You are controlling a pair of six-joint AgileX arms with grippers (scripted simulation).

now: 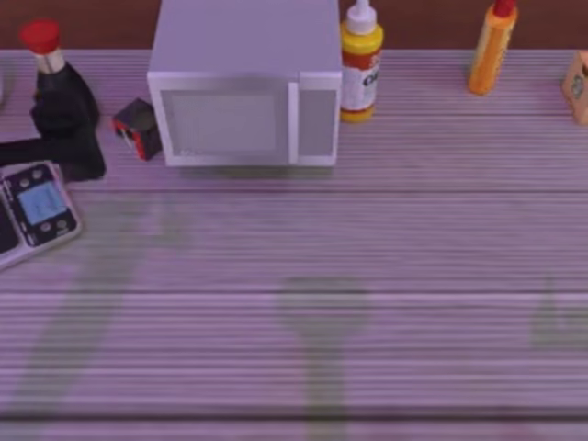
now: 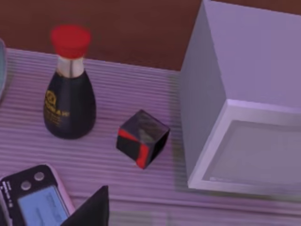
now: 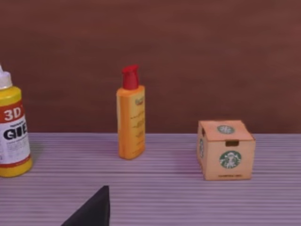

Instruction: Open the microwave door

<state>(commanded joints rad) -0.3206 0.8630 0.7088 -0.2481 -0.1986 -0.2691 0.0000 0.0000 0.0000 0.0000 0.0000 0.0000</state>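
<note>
Only a dark tip of the left pincer shows at the edge of its own wrist view, low over the bench, and from here I cannot tell whether it is released or clenched. Ahead of it stands the microwave, against the back of the bench and a little toward the top view's left. The door lies flush with the front, shut, grey window facing out (nothing is touching it). The control strip runs down the door's right side.

Between that pincer and the microwave's side wall sits a black-and-red cube, tilted on the bench, just beside the microwave but apart from it. Farther from the pincer than the cube stands a soy bottle, red cap up. Nearest the pincer is a scale, its blue display lit.

The right pincer is also just a dark tip in its own view, state impossible to tell. Ahead of it stand an orange bottle, a box and a yellow bottle, all well apart from it.
</note>
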